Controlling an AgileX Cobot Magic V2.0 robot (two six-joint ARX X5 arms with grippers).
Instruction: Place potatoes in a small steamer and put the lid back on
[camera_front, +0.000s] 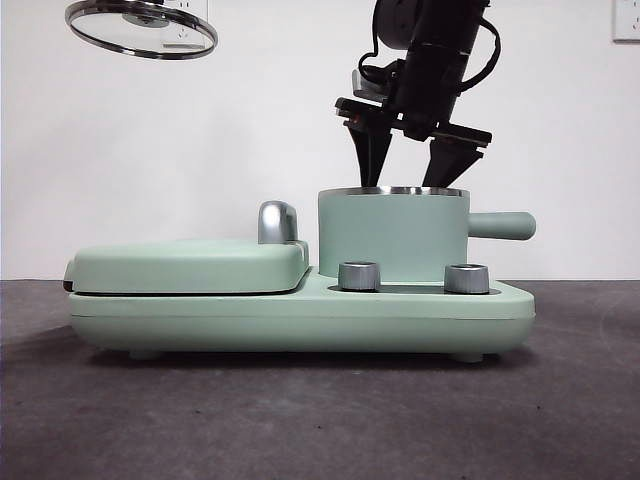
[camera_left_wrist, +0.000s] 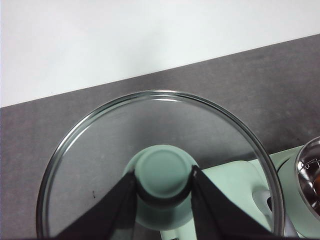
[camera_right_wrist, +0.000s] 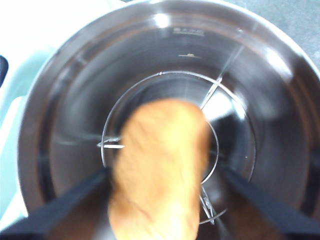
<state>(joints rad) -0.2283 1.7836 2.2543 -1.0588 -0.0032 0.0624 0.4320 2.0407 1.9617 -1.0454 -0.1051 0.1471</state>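
Note:
The mint-green small steamer (camera_front: 392, 235) stands on the right of the cooker base. My right gripper (camera_front: 408, 178) reaches down from above with its jaws spread at the steel rim. In the right wrist view the orange-brown potato (camera_right_wrist: 160, 165) is blurred, inside the steamer's steel bowl (camera_right_wrist: 60, 100), between the open jaws of the right gripper (camera_right_wrist: 165, 175); one jaw stands clear of it. My left gripper (camera_left_wrist: 162, 185) is shut on the green knob (camera_left_wrist: 162, 170) of the glass lid (camera_left_wrist: 100, 145) and holds it high at the far left; the lid (camera_front: 140, 30) also shows in the front view.
The flat green griddle with its cover (camera_front: 190, 265) and steel handle (camera_front: 277, 222) takes the left of the base (camera_front: 300, 315). Two steel knobs (camera_front: 359, 276) sit in front of the steamer. The steamer's side handle (camera_front: 500, 225) points right. The table (camera_front: 300, 420) is dark grey.

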